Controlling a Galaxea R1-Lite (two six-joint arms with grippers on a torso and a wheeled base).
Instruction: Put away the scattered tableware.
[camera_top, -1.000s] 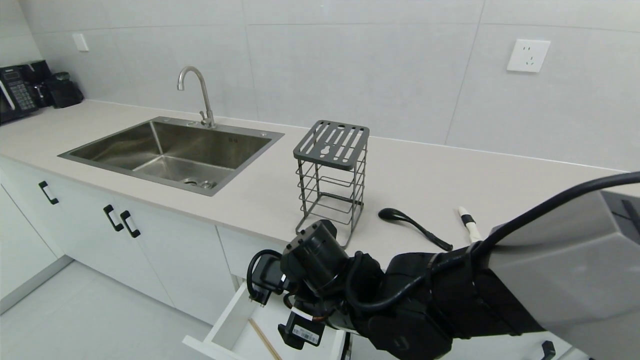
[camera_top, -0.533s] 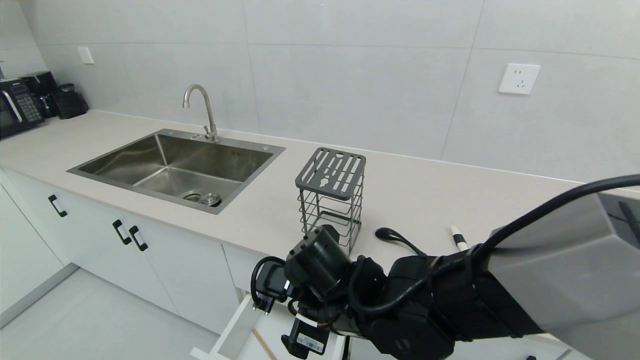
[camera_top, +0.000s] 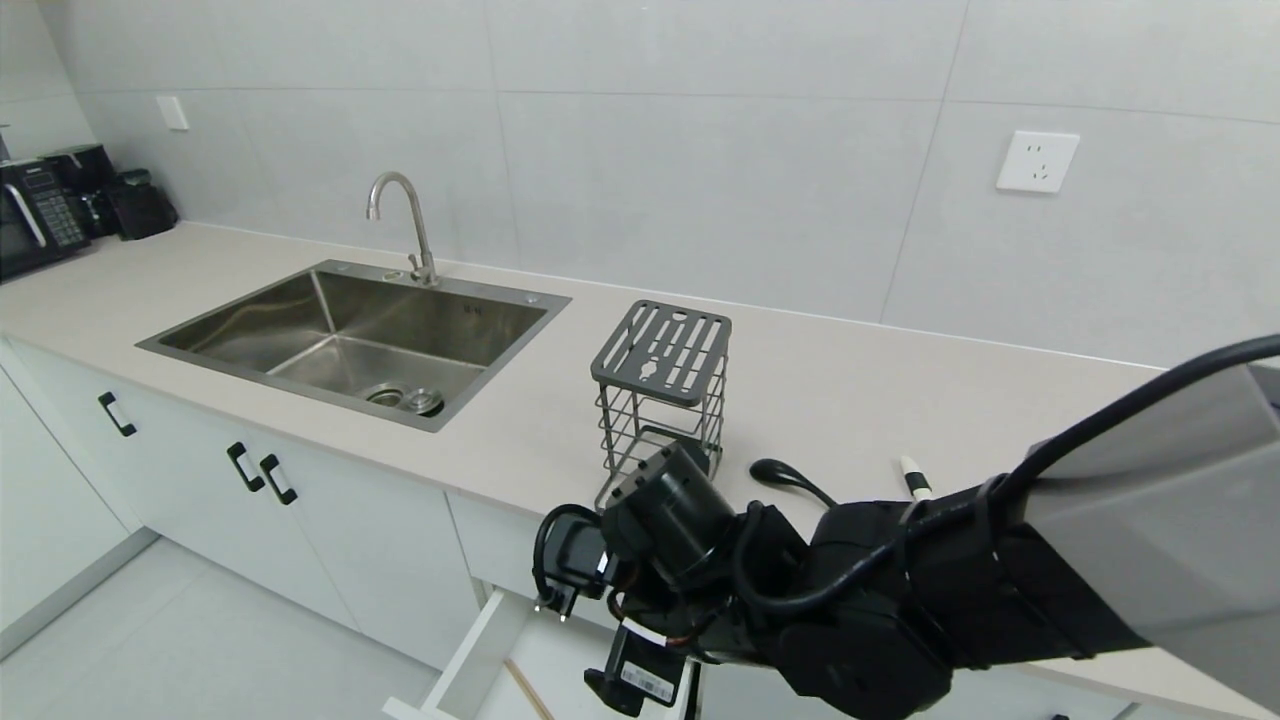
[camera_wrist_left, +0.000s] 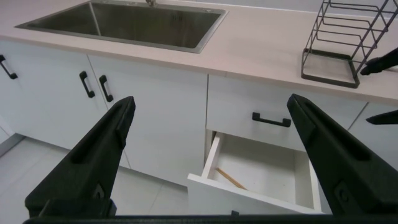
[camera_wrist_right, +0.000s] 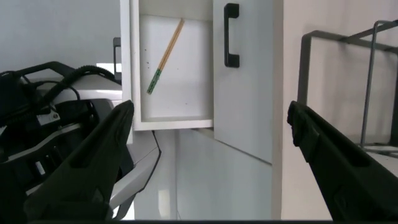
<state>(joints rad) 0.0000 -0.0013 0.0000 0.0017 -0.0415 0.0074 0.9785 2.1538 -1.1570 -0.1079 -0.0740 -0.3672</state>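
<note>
Two grippers: the left gripper (camera_wrist_left: 211, 155) and the right gripper (camera_wrist_right: 211, 155) both have their fingers spread wide, with nothing between them.
Drawer: the white drawer (camera_wrist_left: 273, 168) stands pulled out under the counter (camera_top: 850, 380), below the rack.
Chopsticks: two wooden chopsticks (camera_wrist_right: 165, 56) with green ends lie slantwise on the drawer floor, near one side wall.
Spoon: a black spoon (camera_top: 785, 475) lies on the counter just to the right of the rack; its handle is hidden behind the dark arm.
White utensil: a slim white piece with a dark band (camera_top: 912, 478) lies on the counter to the right of the spoon, apart from it; its near end is hidden, so I cannot tell what it is.
Rack: a dark wire rack (camera_top: 660, 395) with a slotted top stands upright between the sink and the spoon.
Sink: a steel sink (camera_top: 350, 330) is set in the counter to the left, with a curved faucet (camera_top: 405, 225) at its back edge.
Wall: a white socket (camera_top: 1037, 160) sits on the grey tiles above the counter's right part.
</note>
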